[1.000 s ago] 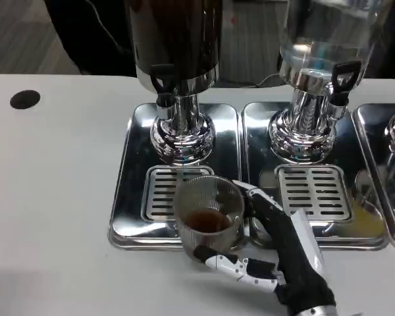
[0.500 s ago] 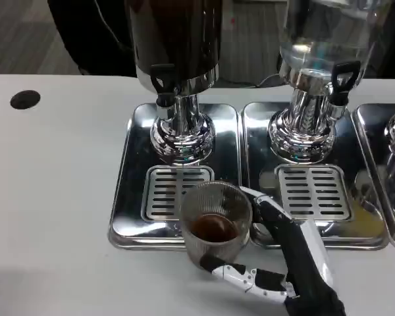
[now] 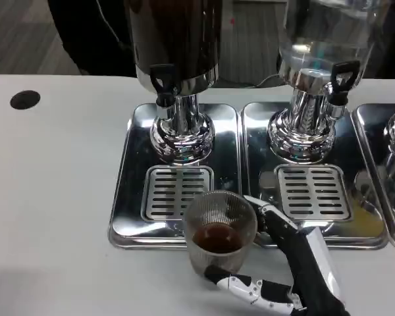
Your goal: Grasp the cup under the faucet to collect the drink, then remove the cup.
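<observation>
Holding cup [image 3: 219,230] with dark drink at tray [image 3: 128,217] near edge, right hand [image 3: 296,263] fingers [image 3: 250,288] wrapped round it; risk: tilt or slip spills drink onto tabletop [image 3: 52,197].

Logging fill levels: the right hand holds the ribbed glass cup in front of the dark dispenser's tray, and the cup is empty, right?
Not empty. In the head view the cup, held by the right hand, has dark drink in its bottom. The rest is right.
</observation>
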`<state>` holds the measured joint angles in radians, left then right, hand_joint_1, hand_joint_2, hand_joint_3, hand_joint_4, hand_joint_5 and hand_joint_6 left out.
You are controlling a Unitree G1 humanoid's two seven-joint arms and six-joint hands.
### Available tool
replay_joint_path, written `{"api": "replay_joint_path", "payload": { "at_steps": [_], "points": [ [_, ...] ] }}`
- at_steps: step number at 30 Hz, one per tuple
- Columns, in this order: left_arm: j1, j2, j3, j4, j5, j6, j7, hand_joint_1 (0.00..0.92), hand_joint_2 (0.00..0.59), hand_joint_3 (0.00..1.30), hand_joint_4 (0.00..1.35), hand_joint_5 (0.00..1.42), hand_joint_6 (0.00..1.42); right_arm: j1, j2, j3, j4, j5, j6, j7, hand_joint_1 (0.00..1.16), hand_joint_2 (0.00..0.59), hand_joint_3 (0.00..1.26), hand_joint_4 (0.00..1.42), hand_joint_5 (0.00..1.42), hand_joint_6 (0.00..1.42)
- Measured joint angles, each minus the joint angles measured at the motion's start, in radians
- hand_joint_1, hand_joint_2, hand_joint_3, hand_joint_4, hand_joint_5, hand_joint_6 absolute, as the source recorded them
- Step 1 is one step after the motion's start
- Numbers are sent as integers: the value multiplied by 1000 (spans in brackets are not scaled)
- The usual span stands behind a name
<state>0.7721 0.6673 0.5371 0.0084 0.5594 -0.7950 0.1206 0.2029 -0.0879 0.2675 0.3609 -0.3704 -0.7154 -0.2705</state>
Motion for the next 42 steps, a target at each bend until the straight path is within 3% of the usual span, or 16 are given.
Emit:
{"api": "replay_joint_path", "payload": {
  "at_steps": [42],
  "points": [
    [37, -24, 30, -125, 0, 34, -44, 0, 19, 0, 0, 0, 0, -13, 10, -55, 300, -17, -234, -48, 874, 225, 394, 398, 430, 359]
  ]
}}
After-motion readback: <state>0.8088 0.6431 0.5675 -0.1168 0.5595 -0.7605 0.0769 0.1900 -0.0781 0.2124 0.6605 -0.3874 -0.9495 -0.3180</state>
